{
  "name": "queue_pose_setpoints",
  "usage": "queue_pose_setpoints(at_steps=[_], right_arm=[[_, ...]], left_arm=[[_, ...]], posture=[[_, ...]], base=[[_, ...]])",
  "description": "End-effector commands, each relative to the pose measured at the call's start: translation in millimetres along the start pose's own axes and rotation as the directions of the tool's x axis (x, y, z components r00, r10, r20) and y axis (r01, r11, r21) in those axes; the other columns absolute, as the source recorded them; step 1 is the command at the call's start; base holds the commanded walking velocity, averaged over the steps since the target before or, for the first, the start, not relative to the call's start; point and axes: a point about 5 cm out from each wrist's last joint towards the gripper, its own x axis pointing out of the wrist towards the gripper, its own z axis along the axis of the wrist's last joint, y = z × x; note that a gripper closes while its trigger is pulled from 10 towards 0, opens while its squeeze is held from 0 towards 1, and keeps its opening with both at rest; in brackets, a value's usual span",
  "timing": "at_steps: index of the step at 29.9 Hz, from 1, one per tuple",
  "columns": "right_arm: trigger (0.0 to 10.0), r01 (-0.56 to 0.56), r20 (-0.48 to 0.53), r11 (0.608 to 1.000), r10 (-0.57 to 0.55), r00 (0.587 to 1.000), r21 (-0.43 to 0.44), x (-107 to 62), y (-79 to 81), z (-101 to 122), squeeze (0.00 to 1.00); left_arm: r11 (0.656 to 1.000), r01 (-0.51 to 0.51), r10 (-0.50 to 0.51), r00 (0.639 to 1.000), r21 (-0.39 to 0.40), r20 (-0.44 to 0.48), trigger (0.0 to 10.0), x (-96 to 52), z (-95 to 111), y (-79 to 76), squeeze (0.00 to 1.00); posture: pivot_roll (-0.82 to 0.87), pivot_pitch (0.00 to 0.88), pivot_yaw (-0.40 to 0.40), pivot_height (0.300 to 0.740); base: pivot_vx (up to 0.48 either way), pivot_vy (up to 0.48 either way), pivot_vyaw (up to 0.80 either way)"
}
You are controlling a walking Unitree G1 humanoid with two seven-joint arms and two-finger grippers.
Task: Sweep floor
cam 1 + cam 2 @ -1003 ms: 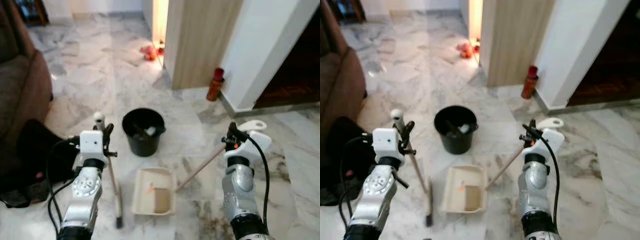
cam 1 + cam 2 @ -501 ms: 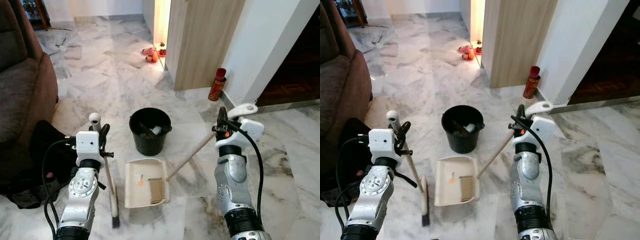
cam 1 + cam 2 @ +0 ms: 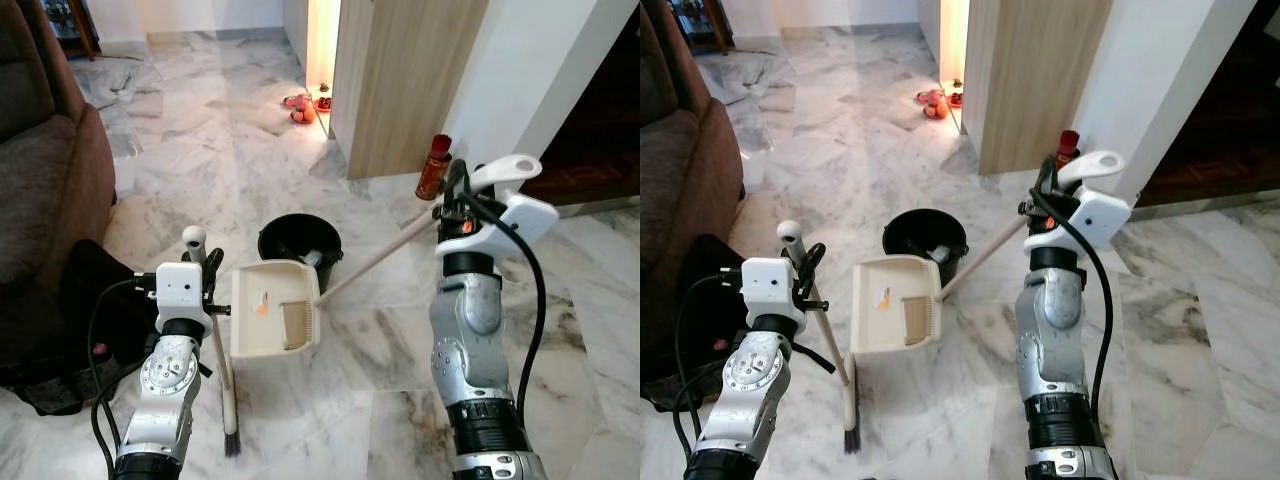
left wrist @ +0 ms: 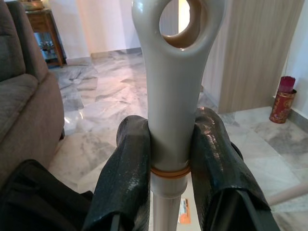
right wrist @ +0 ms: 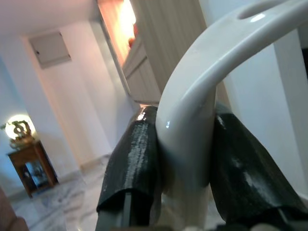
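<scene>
Dustpan of cream plastic (image 3: 273,309), on a long pale wooden handle (image 3: 372,263), hangs lifted off the grey-veined marble floor (image 3: 200,150), its tray tipped up just beside the round black plastic bucket (image 3: 301,243) and partly in front of the bucket's rim. A small orange label and a brownish patch of comb teeth lie inside the tray. The right gripper (image 3: 456,190) holds the handle's white looped top end (image 5: 202,86), its two black fingers (image 5: 137,159) pinched on either side of the plastic grip. The left gripper (image 3: 207,270) is likewise clamped on the grey-white plastic cap (image 4: 173,72) of a short broom (image 3: 222,360), which stands nearly upright with its dark bristles (image 3: 231,442) on the floor just to the left of the dustpan.

The dustpan looks light and stiff, but held at the far end of a long handle it will swing and twist easily, so any loose sweepings could slide out before they reach the bucket. The smooth glossy grip may be slippery; hold low on the loop, where the fingers already sit. Whether the tray's lip is over the bucket mouth yet is hard to judge from this angle.
</scene>
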Motion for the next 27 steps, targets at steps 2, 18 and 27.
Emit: queue_pose_setpoints(at_steps=[2,18,27], right_arm=[[10.0,-0.025,0.099,0.999,0.020,0.995,0.047,8.2,13.9,24.0,0.00],[10.0,-0.026,0.144,0.998,0.018,0.989,0.056,12.9,21.8,42.9,0.00],[10.0,-0.022,0.122,0.998,0.016,0.992,0.052,11.8,20.4,40.3,0.00]], left_arm=[[1.000,0.008,-0.008,0.999,0.012,0.051,10.0,0.8,8.7,-0.9,0.00],[0.999,0.001,-0.003,0.998,0.042,0.055,10.0,-1.3,9.1,2.3,0.00],[0.986,-0.147,0.138,0.984,0.075,0.110,10.0,-13.7,15.7,29.5,0.00]], posture=[[0.04,0.083,-0.040,0.740],[0.05,0.097,-0.038,0.740],[0.05,0.107,-0.039,0.740]], base=[[0.000,0.000,0.00],[0.000,0.000,0.00],[0.000,0.000,0.00]])
